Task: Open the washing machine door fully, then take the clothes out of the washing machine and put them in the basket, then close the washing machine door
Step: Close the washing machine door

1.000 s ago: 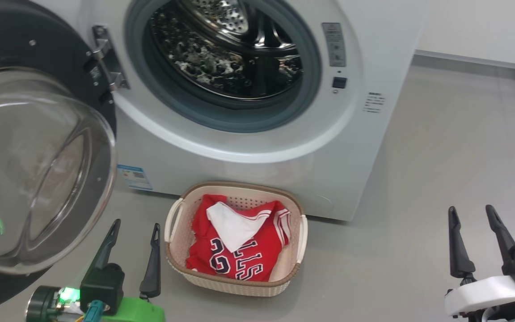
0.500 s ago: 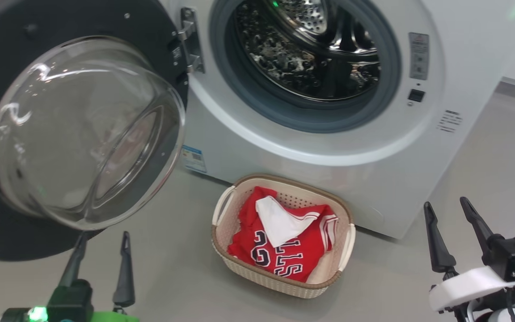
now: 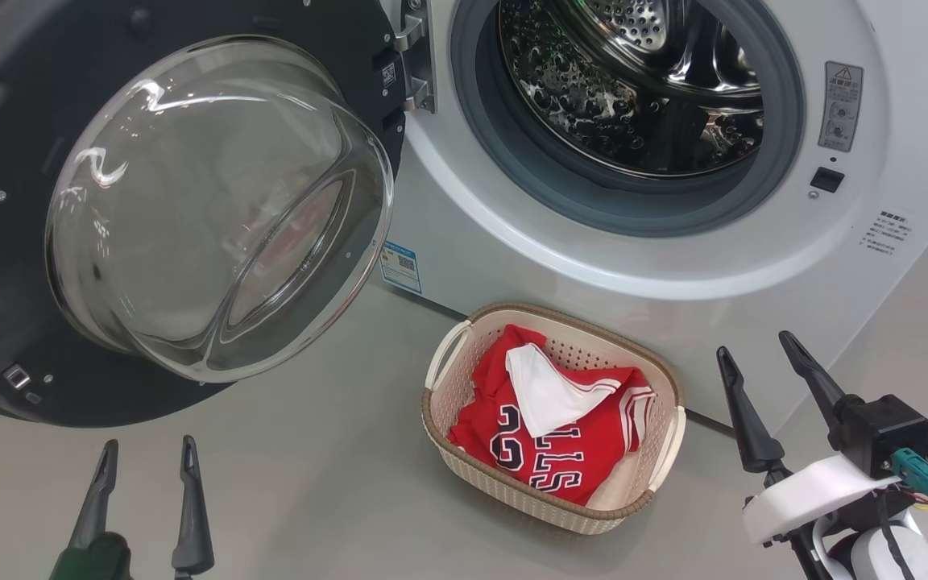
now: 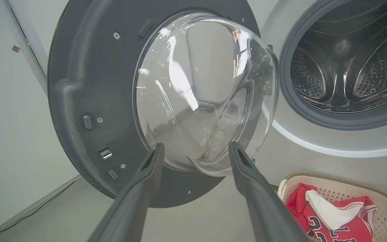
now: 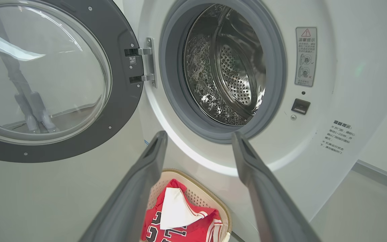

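Observation:
The washing machine (image 3: pixel 673 298) stands with its steel drum (image 3: pixel 641 89) bare. Its black washing machine door (image 3: pixel 214 193) hangs wide open at the left, glass bowl bulging toward me; the left wrist view shows the same door (image 4: pixel 89 101) from below. The red clothes (image 3: pixel 561 427) lie in the cream basket (image 3: pixel 464 463) on the floor before the machine. My left gripper (image 3: pixel 147 451) is open at the lower left, below the door, holding nothing. At the lower right, beside the basket, my right gripper (image 3: pixel 754 348) is open and empty.
Grey floor (image 3: pixel 335 451) spreads between the door and the basket. A white wall (image 4: pixel 8 117) runs behind the open door. The door's hinge (image 5: pixel 146 64) sits on the left of the drum opening (image 5: pixel 223 67), and the latch socket (image 5: pixel 300 106) on its right.
The head camera has swung left, so the machine, door and basket have shifted right in the picture. Both grippers stay open and empty; the left one sits lower in the picture.

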